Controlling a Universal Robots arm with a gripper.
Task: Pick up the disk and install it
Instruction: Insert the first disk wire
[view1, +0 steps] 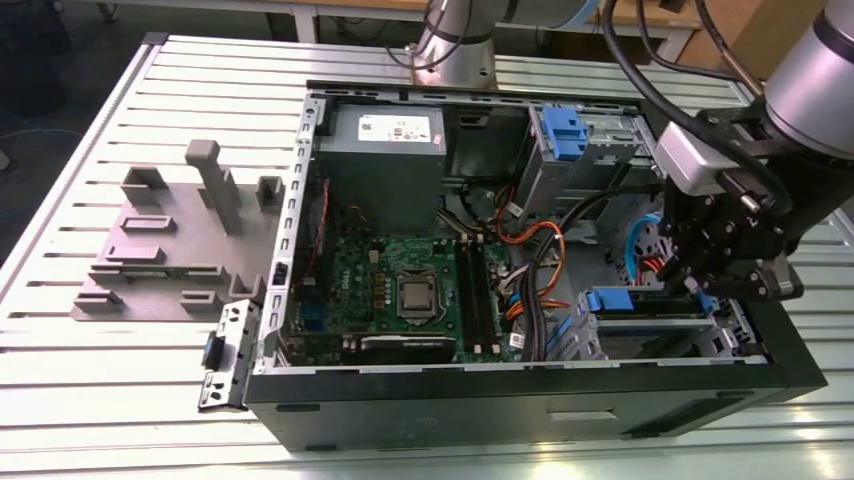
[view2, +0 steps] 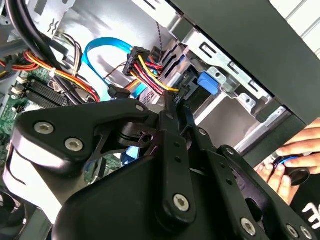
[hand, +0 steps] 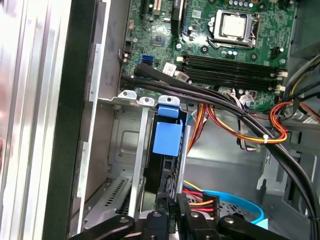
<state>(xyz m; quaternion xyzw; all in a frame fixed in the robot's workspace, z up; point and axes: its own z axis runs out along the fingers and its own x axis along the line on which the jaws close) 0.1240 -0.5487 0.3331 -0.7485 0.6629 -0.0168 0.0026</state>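
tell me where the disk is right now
The disk sits in the drive bay at the case's front corner, on the exterior view's right, just under the gripper. In the first wrist view its blue carrier stands in the bay beside the motherboard.

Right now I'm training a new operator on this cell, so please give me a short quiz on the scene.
1. The tab on the disk is: A red, B blue, C green.
2. Fill in: the grey fixture stands to the exterior view's ___ of the computer case.
3. True or false: the gripper hangs over the grey fixture.
Key: 1 B; 2 left; 3 false, it is at the case's drive bay.
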